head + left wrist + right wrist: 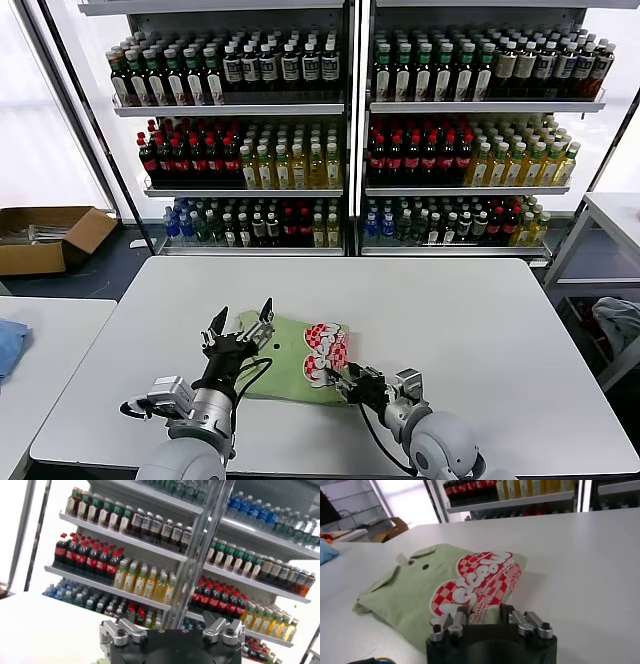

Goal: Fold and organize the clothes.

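The clothes are one light green shirt (285, 362), folded into a flat rectangle near the front of the white table (460, 320). Its red-and-white graphic (325, 352) faces up on the right part. In the right wrist view the shirt (415, 592) shows its collar and dark buttons. My right gripper (343, 378) is low at the shirt's front right edge, open, with the edge between its fingers (484, 611). My left gripper (242, 315) is open and empty, raised above the shirt's left part with its fingers pointing up towards the shelves.
Shelves of bottles (350, 130) stand behind the table. A side table at the left holds a blue cloth (10, 345). A cardboard box (45, 238) lies on the floor at the far left. A pale grey cloth (620, 322) is at the right.
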Available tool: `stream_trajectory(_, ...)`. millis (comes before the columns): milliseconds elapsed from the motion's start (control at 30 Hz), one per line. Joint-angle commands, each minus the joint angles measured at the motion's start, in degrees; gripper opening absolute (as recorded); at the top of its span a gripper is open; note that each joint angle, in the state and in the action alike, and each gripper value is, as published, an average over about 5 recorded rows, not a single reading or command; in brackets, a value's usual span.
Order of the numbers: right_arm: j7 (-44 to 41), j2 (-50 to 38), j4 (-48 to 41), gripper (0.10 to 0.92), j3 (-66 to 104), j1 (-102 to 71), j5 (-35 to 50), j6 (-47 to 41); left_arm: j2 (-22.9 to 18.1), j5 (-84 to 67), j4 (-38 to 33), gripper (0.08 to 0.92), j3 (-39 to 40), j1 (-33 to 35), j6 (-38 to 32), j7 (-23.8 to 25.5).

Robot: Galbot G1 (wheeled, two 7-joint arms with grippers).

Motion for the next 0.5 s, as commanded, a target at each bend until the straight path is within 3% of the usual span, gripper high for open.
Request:
stream_trajectory(33, -2.4, -2.4, 1.4, 0.411, 1.7, -0.4, 0.0, 2.7, -2.6, 4.3, 0.2, 0.823, 0.3, 1.2, -2.0, 0.7)
stream_trajectory(367, -6.4, -5.8, 3.4, 0.132, 13.0, -7.5, -1.1, 4.8, -0.5, 4.9, 2.0, 0.823, 1.2, 1.2, -2.5, 2.2)
stream_trajectory(500, -8.2, -6.9, 3.9, 0.108, 17.5, -10.4, -1.2, 5.4, 1.1, 4.6, 2.6, 0.823, 1.2, 0.7, -2.4, 2.6)
